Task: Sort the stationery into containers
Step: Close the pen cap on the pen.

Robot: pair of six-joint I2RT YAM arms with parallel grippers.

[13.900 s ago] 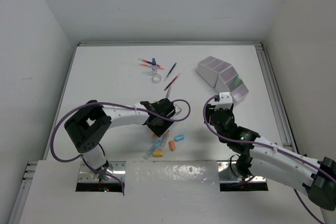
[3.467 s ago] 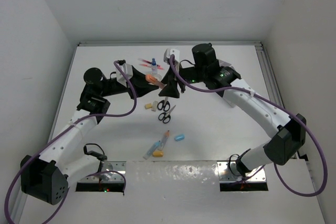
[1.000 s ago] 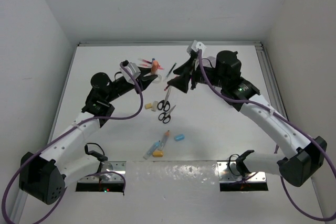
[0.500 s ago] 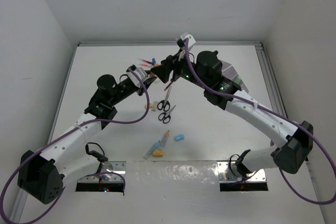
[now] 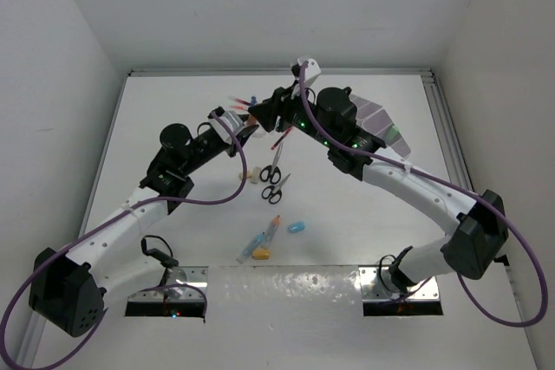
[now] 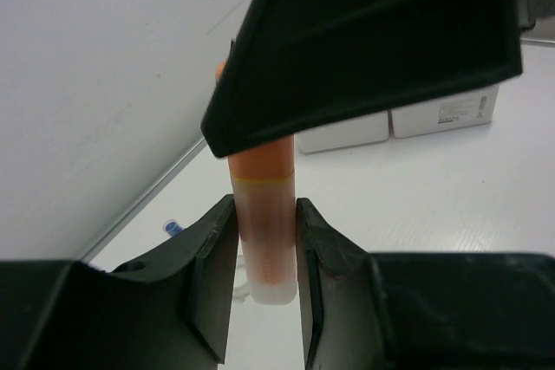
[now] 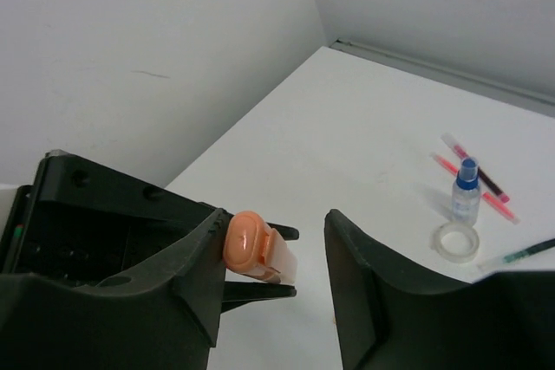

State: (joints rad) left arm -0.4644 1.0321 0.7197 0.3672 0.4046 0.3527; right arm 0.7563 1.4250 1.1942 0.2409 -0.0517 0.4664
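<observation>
My left gripper [image 6: 265, 210] is shut on an orange-capped capsule piece [image 6: 264, 223], holding its pale lower end up off the table. My right gripper [image 7: 276, 223] is open around the capsule's orange end [image 7: 251, 244]; its left jaw touches the cap and a gap remains on the other side. From above, both grippers meet at the back centre [image 5: 257, 115]. The white organiser [image 5: 381, 119] sits behind the right arm, partly hidden. Scissors [image 5: 276, 162], erasers [image 5: 249, 177] and a blue capsule [image 5: 296, 228] lie on the table.
A blue-capped bottle [image 7: 466, 190], a tape ring [image 7: 457, 241] and red pens [image 7: 473, 171] lie beyond the grippers. A second pair of scissors [image 5: 276, 186], a pen [image 5: 270, 231] and a yellow capsule [image 5: 260, 254] lie nearer the arm bases. Walls enclose the table.
My right gripper has swung left to the left gripper and its jaws have narrowed around the capsule's orange end. The left gripper has closed on the capsule and risen well above the table.
</observation>
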